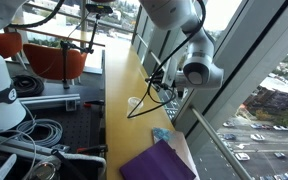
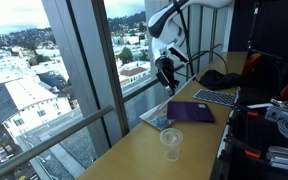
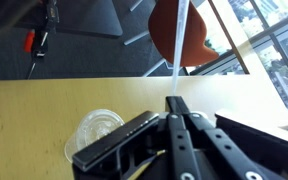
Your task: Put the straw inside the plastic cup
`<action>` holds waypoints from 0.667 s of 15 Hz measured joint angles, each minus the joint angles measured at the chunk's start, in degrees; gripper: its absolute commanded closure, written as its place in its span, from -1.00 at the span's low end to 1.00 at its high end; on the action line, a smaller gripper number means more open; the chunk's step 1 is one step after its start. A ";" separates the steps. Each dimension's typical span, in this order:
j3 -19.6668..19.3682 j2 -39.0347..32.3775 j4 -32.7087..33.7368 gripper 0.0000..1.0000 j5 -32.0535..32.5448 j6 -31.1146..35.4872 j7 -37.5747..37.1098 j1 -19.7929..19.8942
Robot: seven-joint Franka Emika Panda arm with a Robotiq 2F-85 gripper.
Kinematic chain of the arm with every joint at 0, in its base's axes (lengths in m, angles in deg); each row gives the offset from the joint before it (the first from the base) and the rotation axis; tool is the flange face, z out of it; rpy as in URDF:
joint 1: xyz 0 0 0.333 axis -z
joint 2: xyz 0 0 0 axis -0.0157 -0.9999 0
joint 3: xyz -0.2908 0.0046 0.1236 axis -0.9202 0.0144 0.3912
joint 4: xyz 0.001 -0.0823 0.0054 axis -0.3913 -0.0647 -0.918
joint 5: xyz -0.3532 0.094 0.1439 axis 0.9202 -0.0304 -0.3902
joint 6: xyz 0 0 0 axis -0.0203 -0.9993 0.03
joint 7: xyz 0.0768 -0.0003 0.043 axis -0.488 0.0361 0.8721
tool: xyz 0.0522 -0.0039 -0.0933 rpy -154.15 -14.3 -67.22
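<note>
Biggest thing in the shot is the window wall [image 2: 64, 80] with the city far below, and the long wooden counter [image 2: 134, 160] runs right along the glass. The arm [image 2: 169, 25] comes down from the top in both exterior views and hangs over the counter, next to the window.

On the counter there's a flat purple pad [image 2: 191, 112], with a keyboard [image 2: 216, 97] just past it. An orange chair [image 3: 162, 30] sits on the floor beyond the counter edge in the wrist view.

The gripper [image 3: 174, 102] is up in the air, not touching the counter. The fingers are pinched all the way together on the straw [image 3: 181, 40]. In the wrist view it's a thin whitish line sticking straight out past the tips, across the chair and off the top of the picture. I can't really pick the straw out in either exterior view, it's too thin.

The plastic cup [image 2: 171, 143] stands upright on bare counter, mouth up. It's apart from the purple pad and well clear of the gripper. From the wrist view I'm looking down into the cup's rim [image 3: 96, 130], off to one side of the fingers, so the straw isn't in it or touching it.

Smallest bit is a light-blue pattern on a larger, pale flat item partly under the purple pad, between the pad and the cup.
</note>
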 measured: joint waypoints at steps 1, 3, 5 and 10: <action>-0.09 -0.85 -0.18 1.00 -1.46 0.04 -1.57 0.00; -0.24 -1.83 -0.72 1.00 -3.65 0.05 -4.30 -0.03; -0.69 -2.17 -1.41 1.00 -5.05 0.06 -6.22 -0.11; -2.79 -2.15 -5.33 1.00 -5.20 0.03 -7.71 -0.12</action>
